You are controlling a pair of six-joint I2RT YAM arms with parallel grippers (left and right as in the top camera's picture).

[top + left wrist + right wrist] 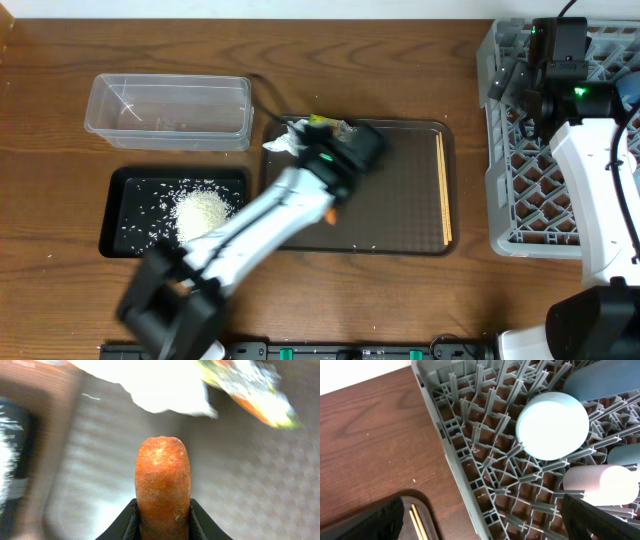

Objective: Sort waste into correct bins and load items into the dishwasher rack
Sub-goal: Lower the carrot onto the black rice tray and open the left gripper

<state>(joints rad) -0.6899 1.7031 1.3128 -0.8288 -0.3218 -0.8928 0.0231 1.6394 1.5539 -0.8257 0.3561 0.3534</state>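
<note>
Left pincer (pixel 163 521) is clamped on the carrot (pixel 162 477) with its butt end free. The carrot's long axis runs straight out from the jaws, butt end toward the tissue (pixel 150 385) and wrapper (pixel 250 390) at the far side of the brown tray (pixel 400 215). The black tray (pixel 125 215) with the rice (pixel 200 212) lies to the left, so the likely carry is leftward. The right pincer (pixel 480 510), jaws wide apart, hangs over the rack (pixel 470 460) at far right, well apart.
</note>
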